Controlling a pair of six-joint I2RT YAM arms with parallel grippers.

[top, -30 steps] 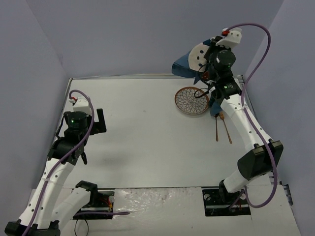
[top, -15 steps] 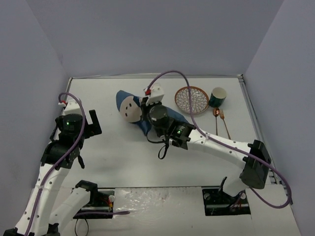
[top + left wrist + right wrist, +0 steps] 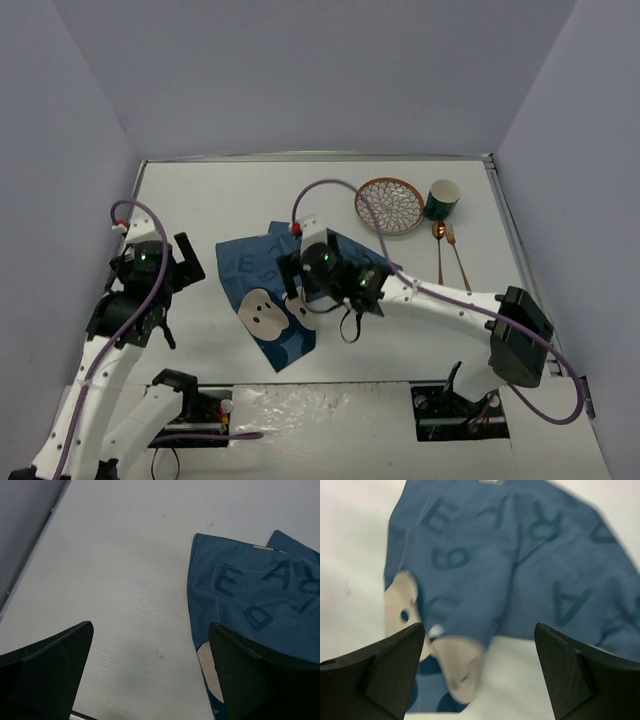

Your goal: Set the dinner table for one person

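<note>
Dinner table [image 3: 200, 200]: white top fills the walled bay, under both arms and all items. Blue placemat [image 3: 245, 265] lies mid-table, rumpled and folded over itself, white bear face at its near-left corner. Far right: patterned plate [image 3: 389, 205], lattice fully in view. Cup [image 3: 441, 199] upright just beside it on the right, white inner wall and dark teal outer wall visible. Spoon [image 3: 439, 250] and fork [image 3: 457, 255] side by side nearer than the cup. Left gripper [image 3: 150, 630]: jaws wide, over bare table just left of the placemat. Right gripper [image 3: 479, 627]: jaws wide over the rumpled cloth, holding nothing; contact unclear.
</note>
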